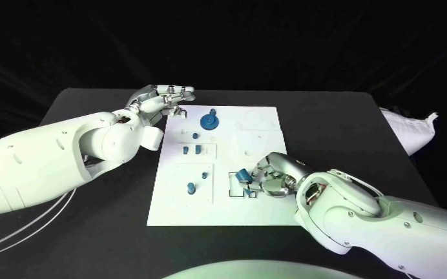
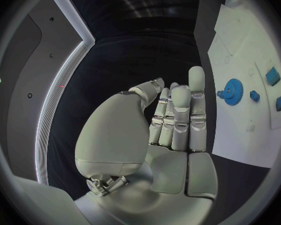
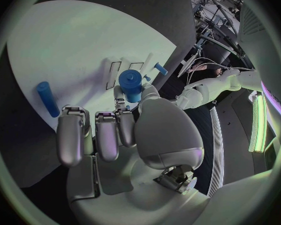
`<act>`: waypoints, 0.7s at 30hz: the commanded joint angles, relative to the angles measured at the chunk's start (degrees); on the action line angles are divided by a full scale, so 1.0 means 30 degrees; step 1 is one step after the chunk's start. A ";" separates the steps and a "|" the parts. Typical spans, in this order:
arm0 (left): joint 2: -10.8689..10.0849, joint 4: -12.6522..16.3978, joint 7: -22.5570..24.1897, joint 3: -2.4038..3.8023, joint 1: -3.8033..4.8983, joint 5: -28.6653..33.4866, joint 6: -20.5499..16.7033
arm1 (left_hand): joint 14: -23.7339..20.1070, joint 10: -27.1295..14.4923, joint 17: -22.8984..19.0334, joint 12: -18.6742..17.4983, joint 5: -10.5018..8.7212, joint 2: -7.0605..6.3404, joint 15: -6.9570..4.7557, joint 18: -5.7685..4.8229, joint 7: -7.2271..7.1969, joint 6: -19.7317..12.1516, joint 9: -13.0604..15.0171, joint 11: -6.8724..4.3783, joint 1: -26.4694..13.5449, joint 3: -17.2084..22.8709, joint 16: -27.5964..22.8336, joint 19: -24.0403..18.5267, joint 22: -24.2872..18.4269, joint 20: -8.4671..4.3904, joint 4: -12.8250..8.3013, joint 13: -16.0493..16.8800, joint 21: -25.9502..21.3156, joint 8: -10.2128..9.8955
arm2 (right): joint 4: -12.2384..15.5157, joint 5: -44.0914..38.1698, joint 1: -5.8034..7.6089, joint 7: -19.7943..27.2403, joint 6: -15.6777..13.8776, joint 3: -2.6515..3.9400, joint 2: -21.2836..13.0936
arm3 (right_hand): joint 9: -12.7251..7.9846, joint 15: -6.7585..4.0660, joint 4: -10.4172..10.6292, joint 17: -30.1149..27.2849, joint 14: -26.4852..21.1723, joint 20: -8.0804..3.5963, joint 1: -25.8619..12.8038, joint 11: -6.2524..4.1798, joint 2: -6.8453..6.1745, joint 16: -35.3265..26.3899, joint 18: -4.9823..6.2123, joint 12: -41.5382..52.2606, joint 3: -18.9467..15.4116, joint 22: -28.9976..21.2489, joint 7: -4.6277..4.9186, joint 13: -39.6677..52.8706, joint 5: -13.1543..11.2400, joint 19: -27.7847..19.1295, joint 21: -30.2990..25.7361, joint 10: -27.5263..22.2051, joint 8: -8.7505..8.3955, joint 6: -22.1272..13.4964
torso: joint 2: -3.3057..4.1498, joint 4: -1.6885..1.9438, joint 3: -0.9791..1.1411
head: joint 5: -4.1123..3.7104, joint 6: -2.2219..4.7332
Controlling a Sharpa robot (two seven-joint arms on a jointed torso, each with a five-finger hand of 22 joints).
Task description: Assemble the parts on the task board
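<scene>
The white task board lies mid-table. A blue gear stands near its far left corner, with small blue parts in front of it and a blue peg nearer me. My left hand hovers at the board's far left corner, fingers straight and holding nothing; in the left wrist view the hand has the gear beside it. My right hand is over the board's near right part and pinches a blue cylinder above a rectangular recess. The right wrist view shows that cylinder between thumb and finger.
A white cloth bag lies at the table's right edge. Another blue peg lies on the board near my right hand. Black table surrounds the board on all sides.
</scene>
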 commanded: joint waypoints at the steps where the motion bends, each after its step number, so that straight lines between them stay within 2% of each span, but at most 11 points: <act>1: 0.0045 0.0058 0.0080 0.0011 0.0000 -0.0066 0.0367 | -0.0112 -0.0090 -0.0029 0.0127 -0.0025 0.0124 -0.0010 0.0209 0.0023 -0.0139 -0.0020 -0.0012 -0.0051 -0.0113 -0.0018 0.0046 -0.0015 0.0111 0.0032 -0.0027 -0.0067 0.0090 | -0.0124 0.0566 0.0001 -0.0173 0.1263 0.0000 0.0209 | 0.0109 -0.0118 -0.0005 0.1953 0.1460 -0.0136 -0.0588 -0.0147 -0.0068 0.0031 -0.0111 -0.0158 -0.0272 -0.0012 -0.0172 0.1576 -0.0155 0.0078 0.0029 0.0119 0.0123 0.0071 | -0.0006 -0.0001 0.0004 | 0.0044 -0.0044; 4: 0.0042 0.0056 0.0075 0.0011 0.0000 -0.0066 0.0365 | -0.0112 -0.0090 -0.0029 0.0127 -0.0025 0.0124 -0.0010 0.0209 0.0023 -0.0139 -0.0020 -0.0012 -0.0051 -0.0113 -0.0018 0.0046 -0.0015 0.0111 0.0032 -0.0027 -0.0067 0.0090 | -0.0210 0.0557 0.0003 -0.0199 0.1394 -0.0002 0.0371 | 0.0239 -0.0136 -0.0002 0.1948 0.1459 -0.0147 -0.1078 -0.0165 -0.0077 0.0021 -0.0111 -0.0199 -0.0597 -0.0011 -0.0195 0.1589 -0.0325 0.0077 0.0023 0.0129 0.0143 0.0058 | 0.0001 -0.0017 0.0022 | 0.0088 -0.0055; 7: 0.0041 0.0060 0.0073 0.0011 0.0000 -0.0066 0.0367 | -0.0112 -0.0090 -0.0029 0.0127 -0.0025 0.0124 -0.0010 0.0209 0.0023 -0.0139 -0.0020 -0.0012 -0.0051 -0.0113 -0.0018 0.0046 -0.0015 0.0111 0.0032 -0.0027 -0.0067 0.0090 | -0.0308 0.0409 0.0009 -0.0231 0.1446 -0.0002 0.0457 | 0.0367 -0.0149 -0.0005 0.1939 0.1458 -0.0161 -0.1440 -0.0182 -0.0043 0.0010 -0.0107 -0.0233 -0.0866 -0.0027 -0.0217 0.1606 -0.0697 0.0070 0.0007 0.0139 0.0166 0.0047 | -0.0014 -0.0026 0.0006 | 0.0102 -0.0066; 9: 0.0041 0.0063 0.0072 0.0011 0.0000 -0.0066 0.0369 | -0.0112 -0.0090 -0.0029 0.0127 -0.0025 0.0124 -0.0010 0.0209 0.0023 -0.0139 -0.0020 -0.0012 -0.0051 -0.0113 -0.0018 0.0046 -0.0015 0.0111 0.0032 -0.0027 -0.0067 0.0090 | -0.0373 0.0247 0.0014 -0.0256 0.1472 -0.0003 0.0486 | 0.0497 -0.0155 0.0004 0.1885 0.1447 -0.0169 -0.2053 -0.0185 -0.0062 -0.0025 -0.0092 -0.0387 -0.1277 -0.0104 -0.0227 0.1530 -0.1346 0.0043 -0.0042 0.0092 0.0180 0.0012 | -0.0012 -0.0023 0.0004 | 0.0104 -0.0059; 12: 0.0036 0.0068 0.0068 0.0011 0.0000 -0.0066 0.0362 | -0.0112 -0.0090 -0.0029 0.0127 -0.0025 0.0124 -0.0010 0.0209 0.0023 -0.0139 -0.0020 -0.0012 -0.0051 -0.0113 -0.0018 0.0046 -0.0015 0.0111 0.0032 -0.0027 -0.0067 0.0090 | -0.0484 0.0052 0.0027 -0.0281 0.1509 -0.0003 0.0543 | 0.0689 -0.0149 -0.0019 0.1777 0.1423 -0.0170 -0.2963 -0.0178 0.0002 -0.0095 -0.0064 -0.0797 -0.1887 -0.0254 -0.0219 0.1285 -0.3023 -0.0014 -0.0144 -0.0065 0.0187 -0.0078 | -0.0009 -0.0034 0.0013 | 0.0118 -0.0072; 14: 0.0035 0.0070 0.0064 0.0011 0.0000 -0.0066 0.0356 | -0.0112 -0.0090 -0.0029 0.0127 -0.0025 0.0124 -0.0010 0.0209 0.0023 -0.0139 -0.0020 -0.0012 -0.0051 -0.0113 -0.0018 0.0046 -0.0015 0.0111 0.0032 -0.0027 -0.0067 0.0090 | -0.0562 -0.0042 0.0035 -0.0288 0.1534 -0.0004 0.0600 | 0.0789 -0.0139 0.0003 0.1742 0.1417 -0.0161 -0.3214 -0.0163 0.0000 -0.0122 -0.0053 -0.0973 -0.2136 -0.0313 -0.0204 0.1192 -0.3627 -0.0038 -0.0187 -0.0129 0.0183 -0.0145 | 0.0000 -0.0036 0.0014 | 0.0119 -0.0082; 17: 0.0037 0.0074 0.0057 0.0011 0.0000 -0.0066 0.0354 | -0.0112 -0.0090 -0.0029 0.0127 -0.0025 0.0124 -0.0010 0.0209 0.0023 -0.0139 -0.0020 -0.0012 -0.0051 -0.0113 -0.0018 0.0046 -0.0015 0.0111 0.0032 -0.0027 -0.0067 0.0090 | -0.0672 -0.0146 0.0041 -0.0294 0.1573 -0.0007 0.0680 | 0.0876 -0.0128 0.0003 0.1660 0.1400 -0.0147 -0.3339 -0.0147 0.0012 -0.0172 -0.0029 -0.1376 -0.2306 -0.0441 -0.0187 0.0922 -0.4020 -0.0086 -0.0268 -0.0299 0.0178 -0.0209 | 0.0005 -0.0024 0.0016 | 0.0109 -0.0072; 21: 0.0042 0.0075 0.0049 0.0011 0.0000 -0.0066 0.0349 | -0.0112 -0.0090 -0.0029 0.0127 -0.0025 0.0124 -0.0010 0.0209 0.0023 -0.0139 -0.0020 -0.0012 -0.0051 -0.0113 -0.0018 0.0046 -0.0015 0.0111 0.0032 -0.0027 -0.0067 0.0090 | -0.0755 -0.0269 0.0046 -0.0283 0.1622 -0.0010 0.0755 | 0.0893 -0.0124 -0.0003 0.1629 0.1394 -0.0145 -0.3340 -0.0143 0.0008 -0.0189 -0.0029 -0.1476 -0.2332 -0.0444 -0.0183 0.0854 -0.4067 -0.0089 -0.0272 -0.0343 0.0177 -0.0224 | 0.0003 -0.0017 0.0022 | 0.0140 -0.0074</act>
